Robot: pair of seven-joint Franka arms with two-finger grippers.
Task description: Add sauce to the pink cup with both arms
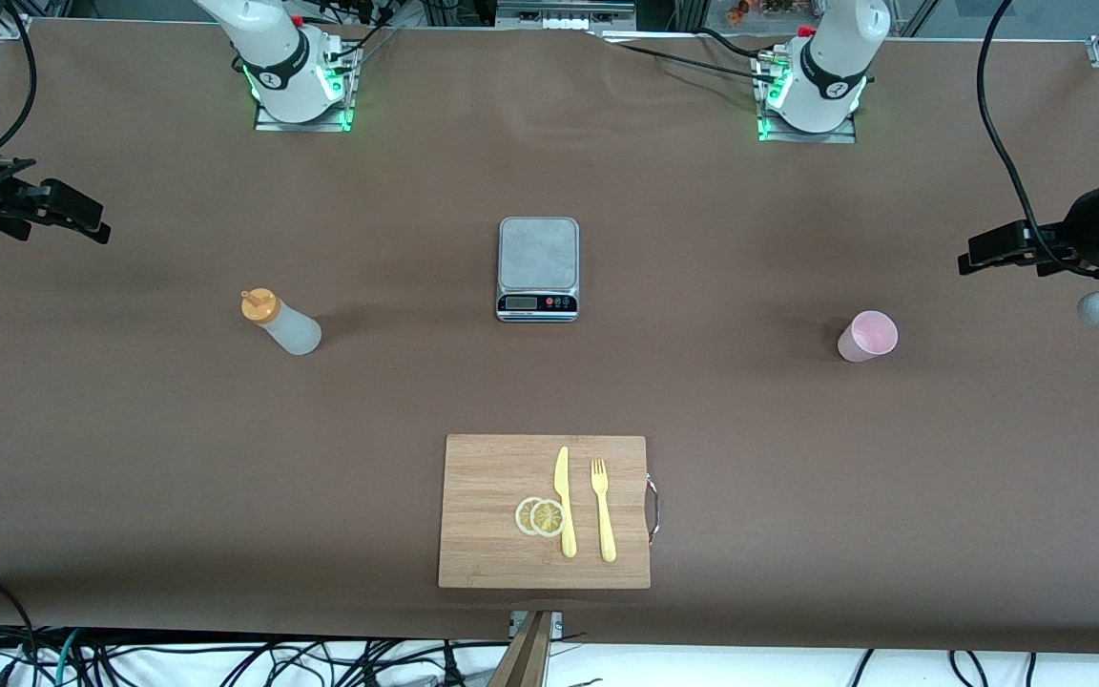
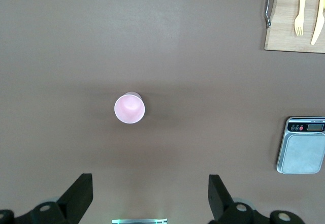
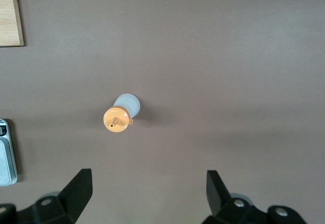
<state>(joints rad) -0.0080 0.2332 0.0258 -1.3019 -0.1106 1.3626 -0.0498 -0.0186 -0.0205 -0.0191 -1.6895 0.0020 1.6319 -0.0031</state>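
The sauce (image 1: pixel 281 322) stands upright toward the right arm's end of the table, the pink cup (image 1: pixel 867 336) toward the left arm's end, with the scale (image 1: pixel 537 268) between them. Nearer the camera, a cutting board (image 1: pixel 483 477) bears lemon slices (image 1: pixel 541 516), a knife (image 1: pixel 564 501) and a fork (image 1: pixel 602 509). Left gripper (image 2: pixel 151 196) and right gripper (image 3: pixel 150 193) hang wide open and empty over the table's ends.

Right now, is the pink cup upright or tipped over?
Upright: the pink cup shows its round open mouth straight up to the left wrist camera, standing alone on the table.
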